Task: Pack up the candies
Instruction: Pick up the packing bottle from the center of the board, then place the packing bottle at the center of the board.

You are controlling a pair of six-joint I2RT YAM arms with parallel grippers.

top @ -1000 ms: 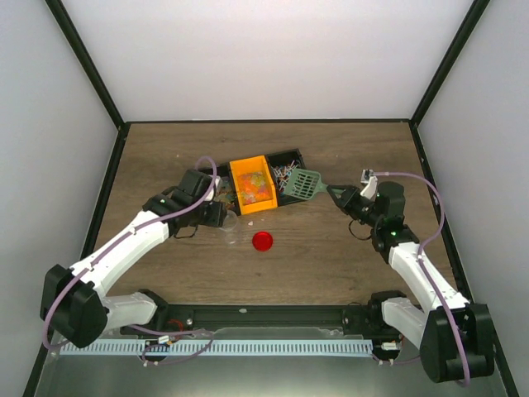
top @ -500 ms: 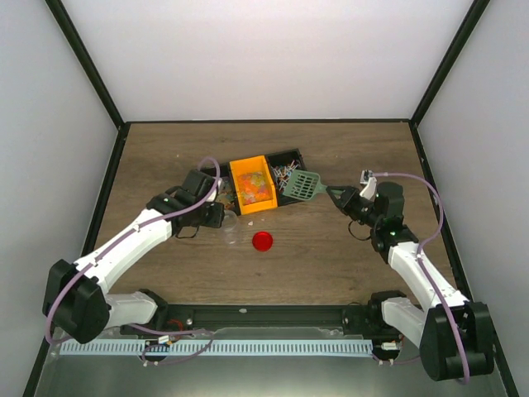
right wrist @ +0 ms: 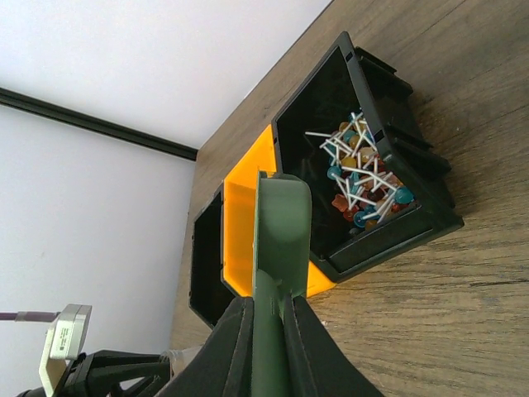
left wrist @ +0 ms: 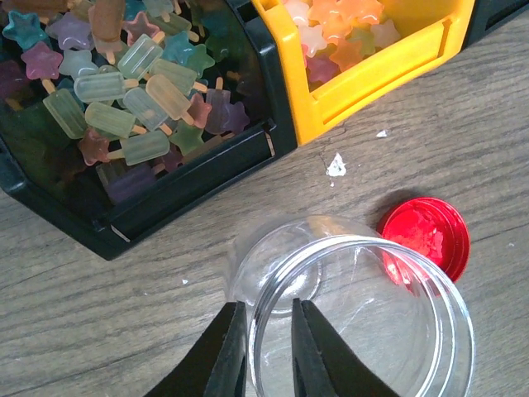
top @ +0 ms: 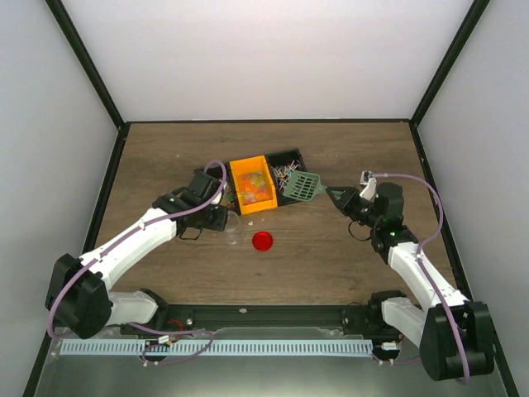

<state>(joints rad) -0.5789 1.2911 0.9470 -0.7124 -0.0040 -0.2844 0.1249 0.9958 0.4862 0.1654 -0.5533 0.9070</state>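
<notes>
Left gripper (left wrist: 266,347) closing on the rim of the clear jar (left wrist: 388,331), just beside the red lid (left wrist: 430,236); right gripper (right wrist: 263,331) clamped on the green scoop (right wrist: 281,223) handle; candies (left wrist: 132,91) lie in the black bins (left wrist: 190,186) and yellow bin (left wrist: 388,70), mid-table toward the far edge.

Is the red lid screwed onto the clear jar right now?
No, the red lid lies flat on the table next to the clear jar, whose mouth is uncovered.
</notes>
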